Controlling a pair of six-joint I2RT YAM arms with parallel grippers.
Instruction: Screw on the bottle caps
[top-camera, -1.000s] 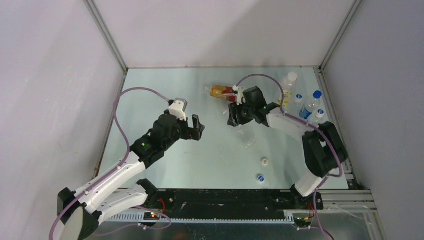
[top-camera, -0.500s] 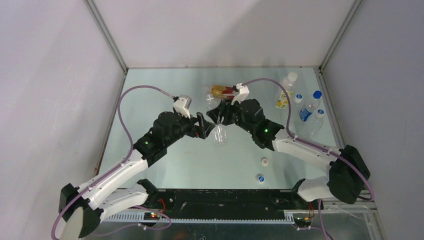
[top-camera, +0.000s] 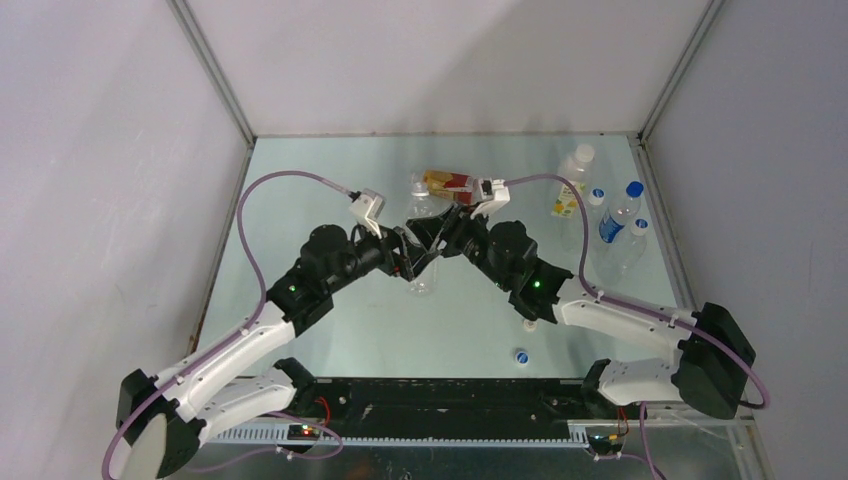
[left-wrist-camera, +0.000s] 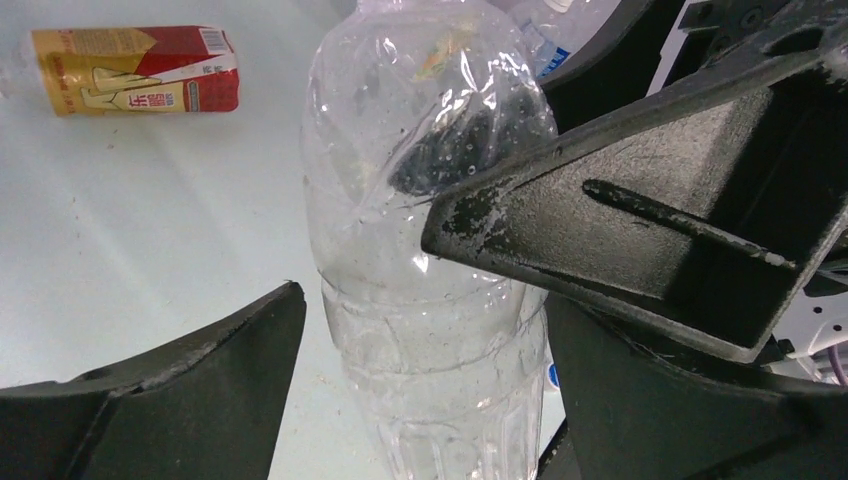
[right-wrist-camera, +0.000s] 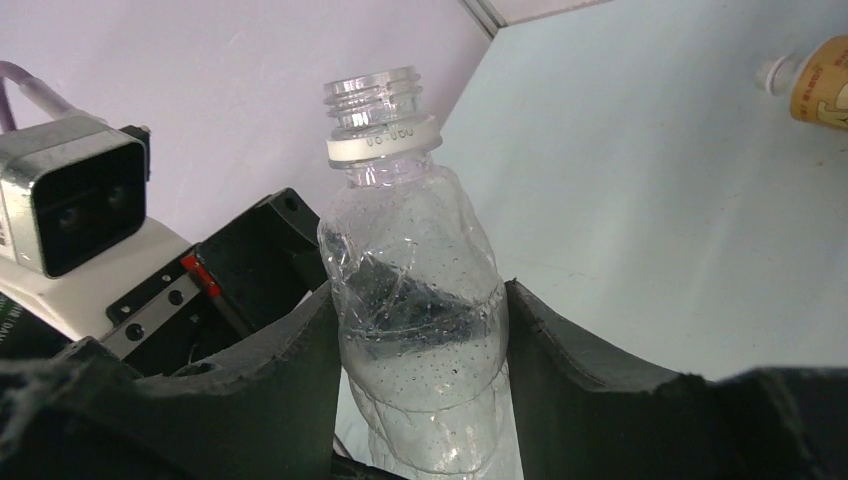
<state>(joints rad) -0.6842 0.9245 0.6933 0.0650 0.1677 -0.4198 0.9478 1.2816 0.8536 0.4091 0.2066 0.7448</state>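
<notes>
A clear unlabelled bottle (top-camera: 422, 272) is held upright above the table's middle, its neck (right-wrist-camera: 381, 105) open with a white ring. My right gripper (top-camera: 434, 241) is shut on its body (right-wrist-camera: 420, 330). My left gripper (top-camera: 407, 262) is open around the lower body (left-wrist-camera: 430, 340); its right finger (left-wrist-camera: 640, 400) is against the bottle and its left finger (left-wrist-camera: 180, 390) is a little apart. A bottle with a red-orange label (top-camera: 447, 183) lies behind. A white cap (top-camera: 529, 323) and a blue cap (top-camera: 521, 355) lie on the table near the right arm.
A yellow-labelled bottle (top-camera: 572, 182), a blue-labelled bottle (top-camera: 620, 214) and another clear bottle (top-camera: 622, 252) stand at the far right by the wall. Grey walls close in the table on three sides. The red-orange-labelled bottle also shows in the left wrist view (left-wrist-camera: 135, 68).
My right gripper has carried the clear bottle leftward and lifted it upright. My left gripper has moved right and now brackets the bottle's lower body.
</notes>
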